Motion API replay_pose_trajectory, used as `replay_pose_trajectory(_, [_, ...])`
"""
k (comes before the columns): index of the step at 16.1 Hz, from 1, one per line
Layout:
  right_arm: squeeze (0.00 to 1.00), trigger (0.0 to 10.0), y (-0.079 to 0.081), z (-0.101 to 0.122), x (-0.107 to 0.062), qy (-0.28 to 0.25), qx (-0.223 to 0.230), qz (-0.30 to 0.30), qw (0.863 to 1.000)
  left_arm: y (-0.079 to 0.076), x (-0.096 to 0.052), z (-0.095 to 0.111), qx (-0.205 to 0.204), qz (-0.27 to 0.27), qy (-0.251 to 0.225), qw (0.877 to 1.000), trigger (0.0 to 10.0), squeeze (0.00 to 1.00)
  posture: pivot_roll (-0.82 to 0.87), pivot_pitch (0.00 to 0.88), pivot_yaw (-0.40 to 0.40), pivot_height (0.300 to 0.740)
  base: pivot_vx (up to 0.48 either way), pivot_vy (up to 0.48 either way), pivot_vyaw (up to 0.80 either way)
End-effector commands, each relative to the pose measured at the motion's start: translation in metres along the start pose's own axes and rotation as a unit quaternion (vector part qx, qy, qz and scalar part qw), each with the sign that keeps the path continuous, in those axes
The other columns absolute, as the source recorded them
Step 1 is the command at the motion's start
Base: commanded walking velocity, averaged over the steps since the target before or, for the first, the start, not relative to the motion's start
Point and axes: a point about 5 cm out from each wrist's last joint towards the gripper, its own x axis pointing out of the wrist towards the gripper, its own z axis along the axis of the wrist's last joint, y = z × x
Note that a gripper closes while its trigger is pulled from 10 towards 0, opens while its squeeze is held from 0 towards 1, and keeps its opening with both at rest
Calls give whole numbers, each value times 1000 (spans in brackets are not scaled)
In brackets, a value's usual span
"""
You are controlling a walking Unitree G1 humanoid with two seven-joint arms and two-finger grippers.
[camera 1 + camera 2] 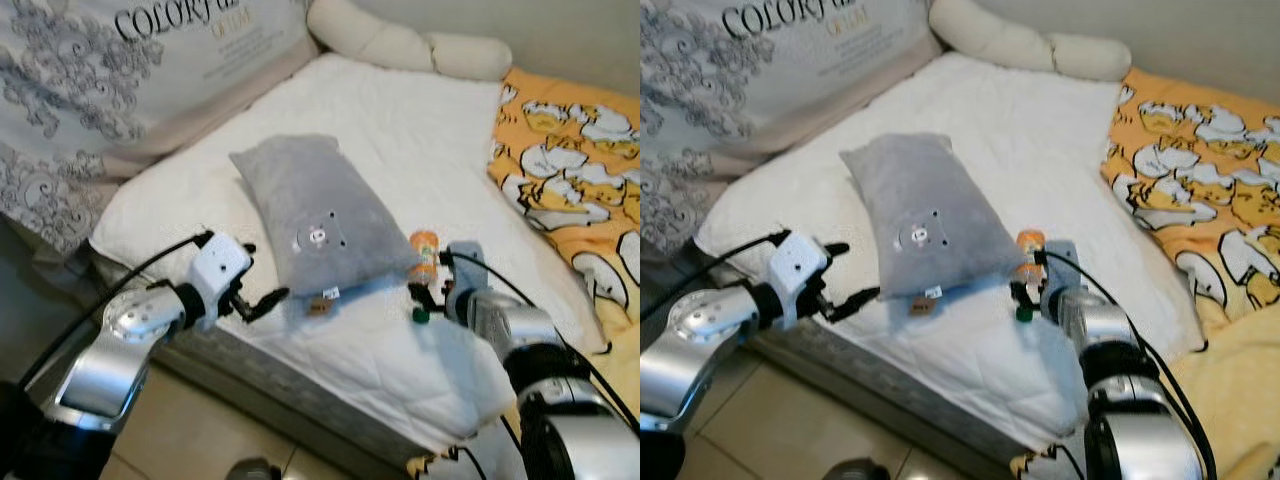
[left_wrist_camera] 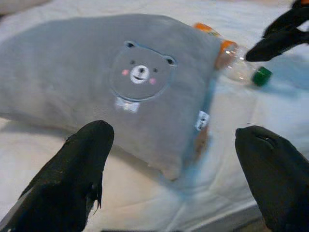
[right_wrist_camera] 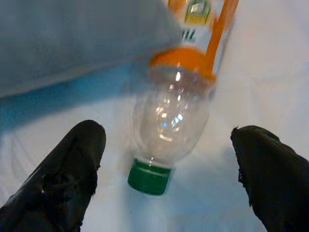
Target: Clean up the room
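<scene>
Because the soft grey pillow with a little bear face [image 1: 320, 220] lies partly on top of it, the clear plastic bottle with an orange label and a green cap [image 3: 176, 108] looks half tucked away. It lies on its side on the white quilted bed cover [image 1: 400, 140], near the bed's front edge, with its cap end poking out toward the robot. An empty bottle on a bed is probably rubbish, so it looks like the thing to clear away first.

The right gripper [image 3: 169, 169] is low over the bed, right in front of the cap. Its two black fingers [image 3: 67, 179] are spread wide, one on each side of the bottle, and they do not touch it. It holds nothing.

The left gripper [image 2: 174, 174] is close to the pillow's near end, by its little tag. Its fingers are wide apart too, and it holds nothing. It may be there to lift or steady the pillow.

An orange blanket with white cartoon ducks [image 1: 570, 160] lies further along the bed.
</scene>
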Motion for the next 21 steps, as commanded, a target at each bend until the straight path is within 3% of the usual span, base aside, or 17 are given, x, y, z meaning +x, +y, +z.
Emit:
replay_pose_trajectory(1, [1000,10000,-5,6,1,-6,-1,-8,1000,-2,1,7,10,-20,-3,1000,10000,0,106,0,3,740,0,0,0])
replay_pose_trajectory(2, [537,10000,-9,4,2,-3,-11,-27,1000,-3,2,8,11,-26,0,1000,10000,0,109,0,3,740,0,0,0])
replay_pose_trajectory(3, [0,10000,-11,5,3,-8,-9,-38,999,-3,2,8,12,-29,1,1000,10000,0,116,0,4,740,0,0,0])
replay_pose_trajectory(6, [0,10000,-11,3,6,-4,-8,-47,999,-4,0,9,13,-35,5,999,10000,0,135,0,9,740,0,0,0])
replay_pose_trajectory(10, [0,10000,-5,0,10,-19,50,-48,997,-5,-11,9,16,-35,16,999,10000,0,198,0,9,740,0,0,0])
replay_pose_trajectory(14, [0,10000,-2,1,11,-38,41,-53,997,-6,-16,13,22,-22,12,999,10000,0,238,0,5,740,0,0,0])
replay_pose_trajectory(21, [0,10000,4,-11,14,-47,42,-63,996,-12,-54,18,22,-8,32,999,10000,0,354,99,25,740,0,0,0])
